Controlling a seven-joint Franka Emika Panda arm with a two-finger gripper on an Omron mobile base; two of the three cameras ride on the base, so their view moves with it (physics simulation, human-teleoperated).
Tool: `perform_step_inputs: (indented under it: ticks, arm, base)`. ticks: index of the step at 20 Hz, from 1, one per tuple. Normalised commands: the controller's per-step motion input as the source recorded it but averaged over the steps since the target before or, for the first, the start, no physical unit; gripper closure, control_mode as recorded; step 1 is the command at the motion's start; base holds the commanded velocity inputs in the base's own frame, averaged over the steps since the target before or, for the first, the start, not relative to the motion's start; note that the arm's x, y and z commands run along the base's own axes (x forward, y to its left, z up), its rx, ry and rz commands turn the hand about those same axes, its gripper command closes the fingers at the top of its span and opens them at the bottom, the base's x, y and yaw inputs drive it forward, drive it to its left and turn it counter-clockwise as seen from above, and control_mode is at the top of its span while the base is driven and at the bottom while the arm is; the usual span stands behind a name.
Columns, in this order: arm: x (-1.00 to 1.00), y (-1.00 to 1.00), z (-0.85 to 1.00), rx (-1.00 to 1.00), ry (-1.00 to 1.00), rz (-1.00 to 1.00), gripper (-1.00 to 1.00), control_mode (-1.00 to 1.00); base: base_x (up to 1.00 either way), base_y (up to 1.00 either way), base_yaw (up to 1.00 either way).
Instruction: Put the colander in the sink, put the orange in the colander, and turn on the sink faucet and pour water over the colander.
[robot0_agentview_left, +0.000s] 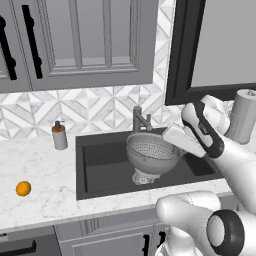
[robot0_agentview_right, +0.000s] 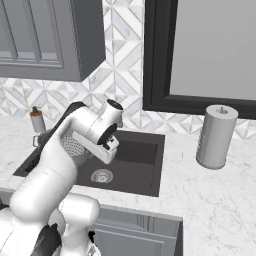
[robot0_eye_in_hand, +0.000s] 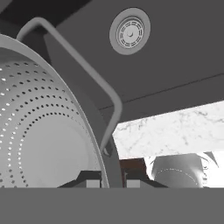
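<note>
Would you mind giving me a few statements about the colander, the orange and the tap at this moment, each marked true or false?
1. The hand is shut on the rim of the colander. True.
2. The orange lies inside the colander. False: it sits on the counter left of the sink.
3. The colander is over the sink basin. True.
4. Water is running from the sink faucet. False: no stream is visible.
5. The soap pump bottle stands on the counter left of the sink. True.
6. The paper towel roll stands inside the sink. False: it stands on the counter to the right of the sink.
</note>
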Motion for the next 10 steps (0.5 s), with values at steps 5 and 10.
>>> perform_step_inputs:
  ticks: [5, 10]
  arm:
    - [0.38, -0.31, -0.08, 0.0, 0.08, 0.07, 1.0, -1.0]
    - [0.04, -0.31, -0.23, 0.0, 0.0, 0.15, 1.0, -1.0]
  base:
    - [0.0, 0.0, 0.0]
    - [0.0, 0.0, 0.0]
